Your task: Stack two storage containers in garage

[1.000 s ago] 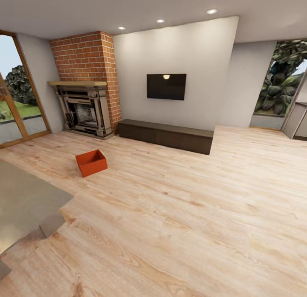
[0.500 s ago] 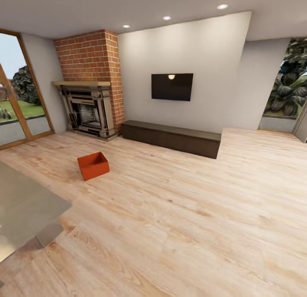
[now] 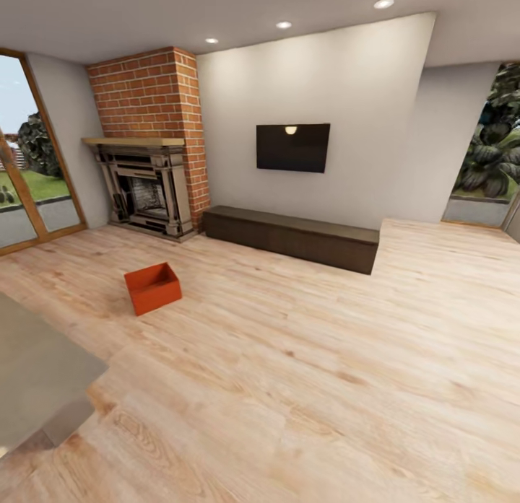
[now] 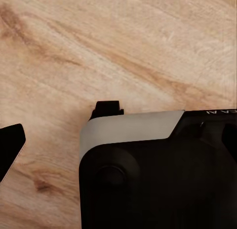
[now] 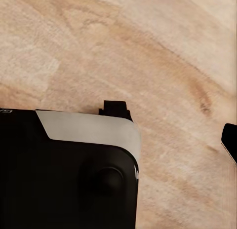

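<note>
Where plank floor (image 3: 303, 359) spreads, brick fireplace (image 3: 148, 156)

Orange-red storage container (image 3: 152, 288), red-brick fireplace wall (image 3: 148, 92)

The room is bright and evenly lit. Three ceiling spots (image 3: 283, 24) glow white, and one is mirrored as a small glare dot on the dark TV (image 3: 292, 148). Daylight comes through the glass door (image 3: 29, 178) and the window (image 3: 495, 153). Shadows are soft and faint. Straight lines lean toward the head view's edges, a wide-lens stretch. Both wrist views look slightly soft, perhaps from upscaling; the plank floor (image 4: 123, 46) grain is smeared.
</note>
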Available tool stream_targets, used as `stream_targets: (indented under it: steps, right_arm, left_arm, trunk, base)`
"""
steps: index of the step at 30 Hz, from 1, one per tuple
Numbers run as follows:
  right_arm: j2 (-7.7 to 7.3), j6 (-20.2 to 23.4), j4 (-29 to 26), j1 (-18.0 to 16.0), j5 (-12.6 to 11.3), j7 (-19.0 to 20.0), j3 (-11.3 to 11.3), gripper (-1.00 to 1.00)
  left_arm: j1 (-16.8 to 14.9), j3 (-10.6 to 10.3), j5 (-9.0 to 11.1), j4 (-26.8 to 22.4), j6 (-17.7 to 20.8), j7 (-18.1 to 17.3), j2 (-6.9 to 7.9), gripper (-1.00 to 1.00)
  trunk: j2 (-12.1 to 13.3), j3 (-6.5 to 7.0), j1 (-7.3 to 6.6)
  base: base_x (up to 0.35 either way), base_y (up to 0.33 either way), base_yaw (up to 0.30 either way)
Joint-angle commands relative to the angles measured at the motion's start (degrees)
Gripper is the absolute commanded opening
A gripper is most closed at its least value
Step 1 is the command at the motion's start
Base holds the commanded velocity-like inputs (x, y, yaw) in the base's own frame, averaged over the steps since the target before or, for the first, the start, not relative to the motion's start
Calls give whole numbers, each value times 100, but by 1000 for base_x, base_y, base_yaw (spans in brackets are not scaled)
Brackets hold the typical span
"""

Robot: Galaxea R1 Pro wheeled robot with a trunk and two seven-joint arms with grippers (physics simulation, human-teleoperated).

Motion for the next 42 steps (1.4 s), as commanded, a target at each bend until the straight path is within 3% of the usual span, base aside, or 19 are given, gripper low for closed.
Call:
stream_targets:
  steps: [1, 10, 19, 42]
  right_arm:
    - [6, -19, 17, -6, -48, -5, 48, 100]
    - [10, -21, 17, -4, -51, -5, 48, 100]
    - [3, -21, 17, -5, -54, -5, 48, 100]
    - [11, -19, 17, -6, -48, -5, 48, 100]
  left_arm:
    - [-4, -5, -21, 7, -23, 24, -1, 100]
    - [-4, -5, -21, 7, -19, 24, -1, 100]
    - [-4, -6, -21, 7, -21, 24, -1, 100]
    - [-4, -6, -21, 7, -17, 24, -1, 100]
  trunk:
    - [-3, -6, 3]
    - [-3, -6, 3]
    - [-3, -6, 3]
    - [-3, -6, 3]
  base:
    - [322, 0, 0]
    - [322, 0, 22]
    - [322, 0, 206]
    - [322, 0, 3]
